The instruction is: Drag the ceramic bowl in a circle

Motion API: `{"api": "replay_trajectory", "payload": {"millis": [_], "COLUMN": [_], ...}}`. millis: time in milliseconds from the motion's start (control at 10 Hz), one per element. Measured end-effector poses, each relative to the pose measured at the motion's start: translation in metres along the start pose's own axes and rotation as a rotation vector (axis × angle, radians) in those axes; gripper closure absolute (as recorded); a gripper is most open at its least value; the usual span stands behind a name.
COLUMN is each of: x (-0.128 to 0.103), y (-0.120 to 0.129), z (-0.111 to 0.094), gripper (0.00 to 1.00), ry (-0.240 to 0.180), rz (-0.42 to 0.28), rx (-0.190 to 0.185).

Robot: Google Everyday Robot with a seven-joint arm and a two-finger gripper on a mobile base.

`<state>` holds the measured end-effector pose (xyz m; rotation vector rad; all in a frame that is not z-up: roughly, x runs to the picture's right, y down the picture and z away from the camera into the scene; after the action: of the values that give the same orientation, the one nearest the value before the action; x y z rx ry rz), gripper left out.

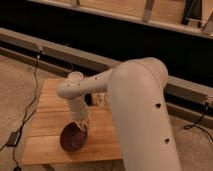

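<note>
The ceramic bowl (71, 138) is a round, glossy dark maroon bowl. It sits near the front edge of the wooden table (47, 107), left of centre. My gripper (81, 127) reaches down from the white arm (135, 110) and sits at the bowl's far right rim. The wrist hides where it meets the bowl.
A small pale block (101, 99) stands on the table behind the arm. A black cable (31, 102) runs down the floor left of the table to a small box (13, 139). A dark wall with a metal rail (60, 55) runs behind the table.
</note>
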<state>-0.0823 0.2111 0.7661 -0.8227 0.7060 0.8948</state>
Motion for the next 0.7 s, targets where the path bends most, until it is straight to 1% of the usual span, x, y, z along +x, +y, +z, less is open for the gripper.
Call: {"api": "replay_trajectory", "payload": {"millis": [200, 300, 400, 500, 600, 700], "x": [-0.002, -0.011, -0.019, -0.032, -0.046, -0.062], "y": [-0.032, -0.047, -0.053, -0.057, -0.056, -0.049], "z": [0.001, 0.0, -0.002, -0.008, -0.015, -0.025], "gripper": [1.0, 1.0, 1.0, 1.0, 1.0, 1.0], "ry": [0.0, -0.014, -0.027, -0.05, -0.075, -0.101], "rz": [0.062, 0.104, 0.127, 0.151, 0.165, 0.17], "rx": [0.022, 0.031, 0.03, 0.027, 0.017, 0.002]}}
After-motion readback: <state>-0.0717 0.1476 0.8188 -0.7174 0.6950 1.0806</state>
